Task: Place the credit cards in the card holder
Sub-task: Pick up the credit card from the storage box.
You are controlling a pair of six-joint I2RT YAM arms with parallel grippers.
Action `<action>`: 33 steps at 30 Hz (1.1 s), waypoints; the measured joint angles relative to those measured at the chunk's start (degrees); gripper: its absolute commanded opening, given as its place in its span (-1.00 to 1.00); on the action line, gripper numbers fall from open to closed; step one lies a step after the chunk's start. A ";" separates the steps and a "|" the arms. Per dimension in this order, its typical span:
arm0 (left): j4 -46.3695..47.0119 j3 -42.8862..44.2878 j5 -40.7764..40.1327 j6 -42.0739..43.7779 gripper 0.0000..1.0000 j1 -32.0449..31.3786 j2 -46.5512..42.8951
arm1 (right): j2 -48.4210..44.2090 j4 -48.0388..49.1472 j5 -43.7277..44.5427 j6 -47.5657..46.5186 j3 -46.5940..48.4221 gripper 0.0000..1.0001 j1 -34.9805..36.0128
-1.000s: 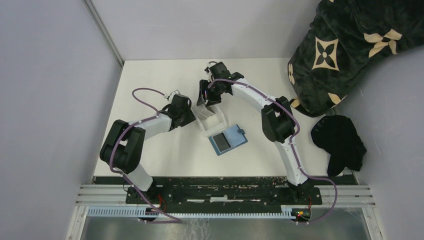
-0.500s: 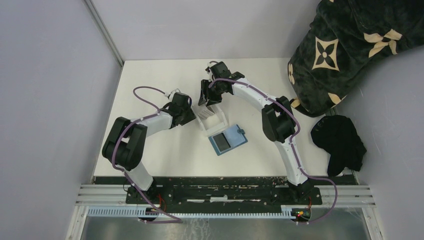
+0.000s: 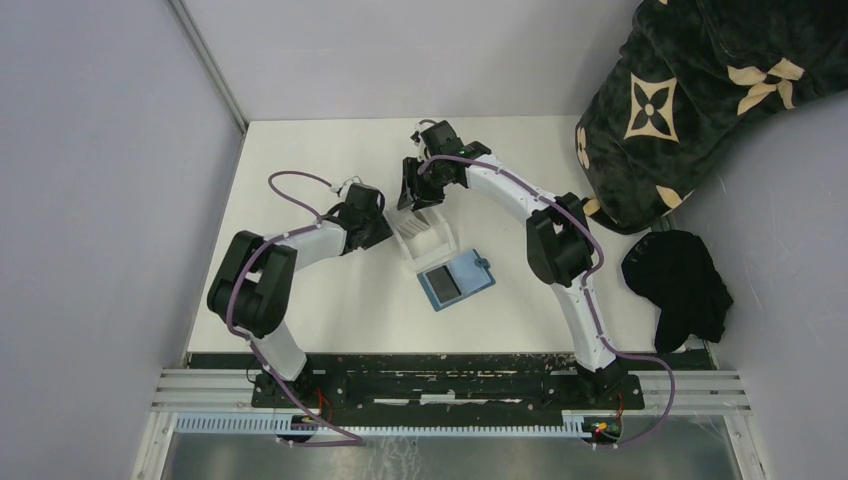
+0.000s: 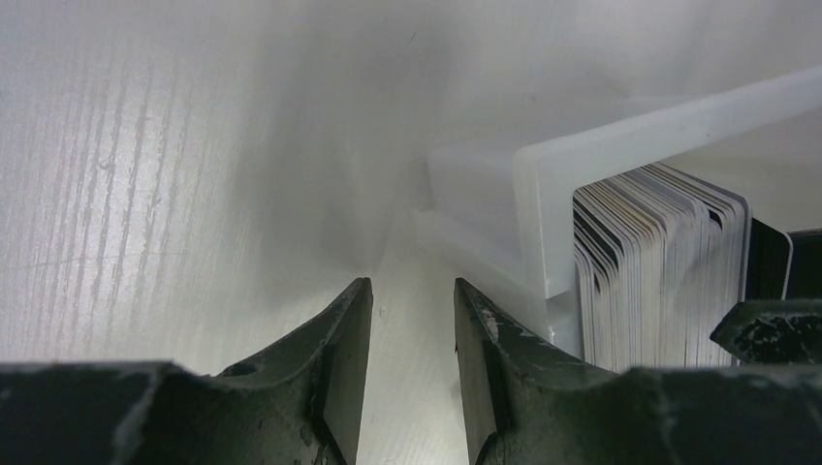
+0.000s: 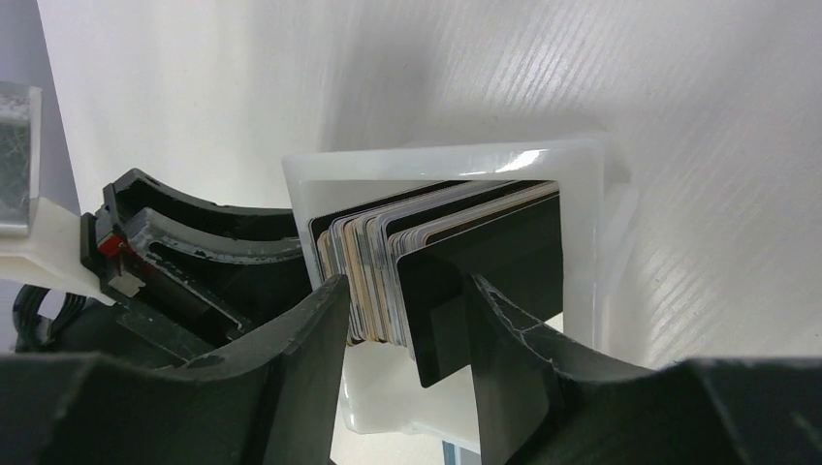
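A stack of credit cards [image 5: 426,228] stands on edge in a clear plastic tray [image 3: 421,238] at mid-table, with a black card [image 5: 504,262] at its front. The teal card holder [image 3: 457,278] lies open just in front of the tray. My right gripper [image 5: 407,283] is open and reaches down over the tray [image 5: 582,223]. Its jaws straddle the near end of the stack, and the black card rests against the right finger. In the top view it [image 3: 414,198] hovers above the tray. My left gripper [image 4: 412,286] is open and empty, low on the table beside the tray's left wall [image 4: 543,174].
A dark patterned blanket [image 3: 700,90] and a black cloth [image 3: 680,285] lie at the right edge of the white table [image 3: 300,160]. In the left wrist view the card edges [image 4: 659,271] show past the tray wall, with a right finger [image 4: 771,329] behind them.
Both arms have shifted only slightly. The left gripper has edged a little toward the tray, and the right gripper has settled over the cards.
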 measured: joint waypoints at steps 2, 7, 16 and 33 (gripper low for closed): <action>0.00 0.24 0.00 0.00 -0.12 0.00 0.20 | -0.33 -0.13 0.00 -0.02 0.00 0.03 0.04; 0.07 0.48 0.02 0.00 -0.12 0.00 0.22 | -1.05 -0.31 0.00 -0.09 0.00 -0.06 0.15; 0.07 0.48 0.02 0.02 -0.12 0.00 0.22 | -1.27 -1.03 1.09 -0.98 -0.02 -0.43 0.11; 0.22 0.48 0.17 0.02 -0.12 0.00 0.22 | -4.33 -7.02 10.40 -6.82 0.42 -0.91 1.88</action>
